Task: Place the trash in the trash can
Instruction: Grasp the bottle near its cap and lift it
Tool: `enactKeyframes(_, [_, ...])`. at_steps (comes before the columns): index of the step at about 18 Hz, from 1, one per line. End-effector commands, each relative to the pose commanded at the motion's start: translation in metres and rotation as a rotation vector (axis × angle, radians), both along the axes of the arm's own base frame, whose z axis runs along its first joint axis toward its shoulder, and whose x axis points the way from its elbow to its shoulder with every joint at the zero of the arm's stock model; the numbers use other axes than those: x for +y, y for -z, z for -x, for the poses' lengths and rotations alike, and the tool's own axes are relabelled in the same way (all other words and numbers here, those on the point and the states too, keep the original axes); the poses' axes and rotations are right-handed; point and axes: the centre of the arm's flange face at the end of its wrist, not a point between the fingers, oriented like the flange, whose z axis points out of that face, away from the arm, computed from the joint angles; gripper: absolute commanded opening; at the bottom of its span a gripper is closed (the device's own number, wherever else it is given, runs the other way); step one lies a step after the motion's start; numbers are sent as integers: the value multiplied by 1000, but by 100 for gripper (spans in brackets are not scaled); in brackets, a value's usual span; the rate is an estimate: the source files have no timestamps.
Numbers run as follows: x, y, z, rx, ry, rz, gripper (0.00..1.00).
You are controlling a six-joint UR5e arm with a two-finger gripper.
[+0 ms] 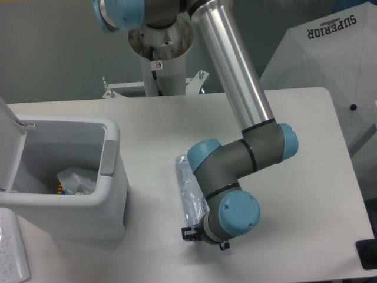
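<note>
While wrist hides bottle (187,190) cap | fingers (187,232) grip unclear | wrapper (75,180) binned

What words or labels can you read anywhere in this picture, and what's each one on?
"SUPERIOR": on the white canopy behind the table's far right corner.
Small red-and-white sticker on the robot's base column: too small to read.
Wrapper inside the trash can: print too blurred to read.
Plastic bottle: no readable text.

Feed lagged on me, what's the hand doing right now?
Hand: at the near end of the bottle, mostly hidden behind the wrist; whether it is open or closed on it cannot be told.
</note>
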Motion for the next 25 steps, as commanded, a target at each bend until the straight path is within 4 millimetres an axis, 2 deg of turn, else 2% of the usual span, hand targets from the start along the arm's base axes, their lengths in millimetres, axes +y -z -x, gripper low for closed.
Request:
enactKeyframes(4, [0, -8, -1, 5, 1, -7, 13])
enactKeyframes(7, [-1, -24, 0, 19, 2, -24, 13])
enactKeyframes(10, [-7, -39, 6, 32, -5, -45, 13])
enactKeyframes(13, [-15, -62, 17, 57, -16, -74, 13])
enactKeyframes(15, [-23, -83, 25, 70, -31, -109, 13])
enactKeyframes(18, [-27, -125, 31, 77, -57, -227, 13])
enactKeyframes(25, [-32, -238, 27, 49, -82, -577, 13])
